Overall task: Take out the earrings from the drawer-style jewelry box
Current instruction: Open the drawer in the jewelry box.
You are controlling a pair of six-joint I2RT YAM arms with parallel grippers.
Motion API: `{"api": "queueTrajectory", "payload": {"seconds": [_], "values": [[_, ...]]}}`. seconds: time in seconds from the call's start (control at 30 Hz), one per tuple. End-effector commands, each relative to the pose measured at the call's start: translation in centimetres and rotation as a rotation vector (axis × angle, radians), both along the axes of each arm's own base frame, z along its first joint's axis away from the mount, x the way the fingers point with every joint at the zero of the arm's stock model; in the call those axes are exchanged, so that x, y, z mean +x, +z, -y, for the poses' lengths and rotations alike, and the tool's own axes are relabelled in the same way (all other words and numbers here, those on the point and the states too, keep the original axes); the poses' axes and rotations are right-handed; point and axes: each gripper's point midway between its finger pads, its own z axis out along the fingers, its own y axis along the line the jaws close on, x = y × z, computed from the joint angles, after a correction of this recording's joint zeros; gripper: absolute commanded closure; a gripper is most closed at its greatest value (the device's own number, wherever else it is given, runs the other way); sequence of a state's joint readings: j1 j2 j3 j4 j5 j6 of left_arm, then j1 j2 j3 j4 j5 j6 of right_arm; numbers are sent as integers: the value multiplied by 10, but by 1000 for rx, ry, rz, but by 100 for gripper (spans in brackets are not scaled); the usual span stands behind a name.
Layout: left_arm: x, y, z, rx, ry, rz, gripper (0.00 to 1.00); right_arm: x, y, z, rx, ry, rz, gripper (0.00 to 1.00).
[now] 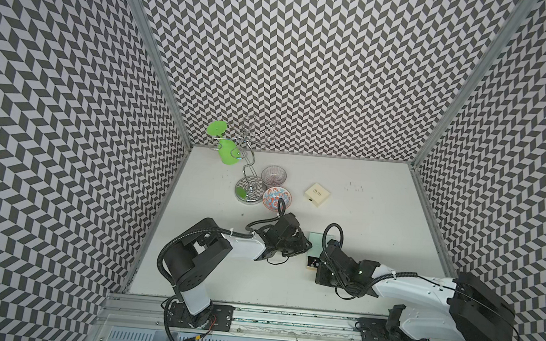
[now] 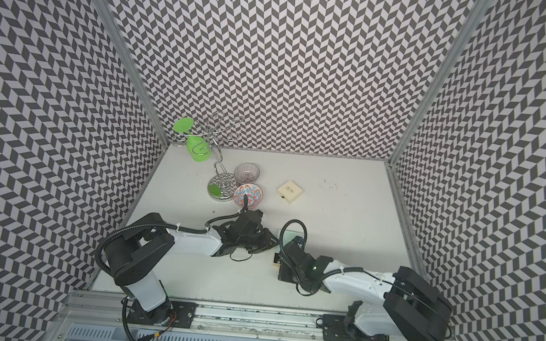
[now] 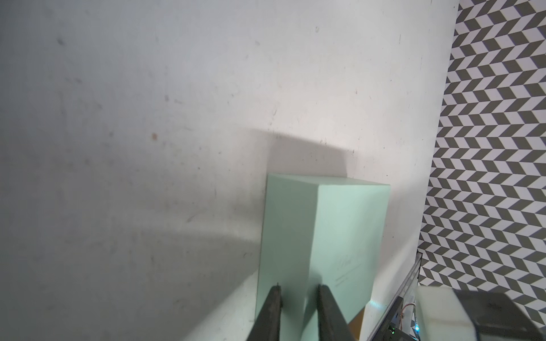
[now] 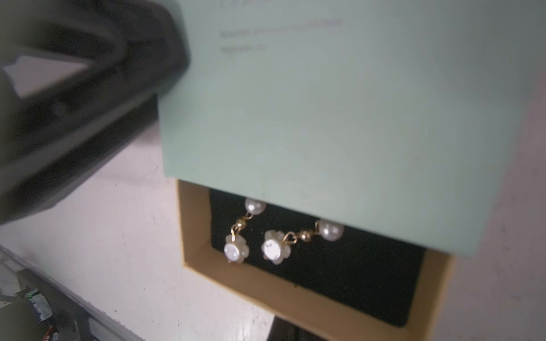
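Walls: dark grey and white chevron pattern all round.
Table: plain white, faintly smudged.
Jewelry box sleeve: pale mint green.
Drawer: tan cardboard, black lining.
Earrings: white pearls, gold links, white flower drops.
Second box: cream.
Near bowl: orange and blue pattern.
Far bowl: fine purple stripes.
Glass: bright green.

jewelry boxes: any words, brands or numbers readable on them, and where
mint sleeve, right wrist view: lines of grey print, too blurred to read.
mint sleeve, left wrist view: faint script above an underline, not legible.
cream box: dark script on the lid, too small to read.
Nothing can be quoted.
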State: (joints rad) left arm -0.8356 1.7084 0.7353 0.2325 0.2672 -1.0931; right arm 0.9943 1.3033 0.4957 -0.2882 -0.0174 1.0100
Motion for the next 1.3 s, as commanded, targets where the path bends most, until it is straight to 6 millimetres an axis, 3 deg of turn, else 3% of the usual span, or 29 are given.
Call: {"api": "queueTrajectory", "payload": {"seconds": [0.0,0.57,0.77,0.9,1.07,1.27], "values": [[-10,-39,-25,147,40,-68,77,-61,-38,56,-211,19,-249,100],[-12,-39,-23,146,31,-66,77,-74,-33,53,-189,-8,-274,100],[-14,-37,-24,145,32,-63,77,-67,-39,61,-243,-31,-250,100],[-10,-26,-25,124,46,-49,66,-58,-35,63,-268,-38,-217,99],[0,1,-21,70,55,3,50,-38,-23,67,-272,-63,-168,92],[3,12,-20,49,59,25,42,-8,-16,66,-259,-28,-131,92]]}}
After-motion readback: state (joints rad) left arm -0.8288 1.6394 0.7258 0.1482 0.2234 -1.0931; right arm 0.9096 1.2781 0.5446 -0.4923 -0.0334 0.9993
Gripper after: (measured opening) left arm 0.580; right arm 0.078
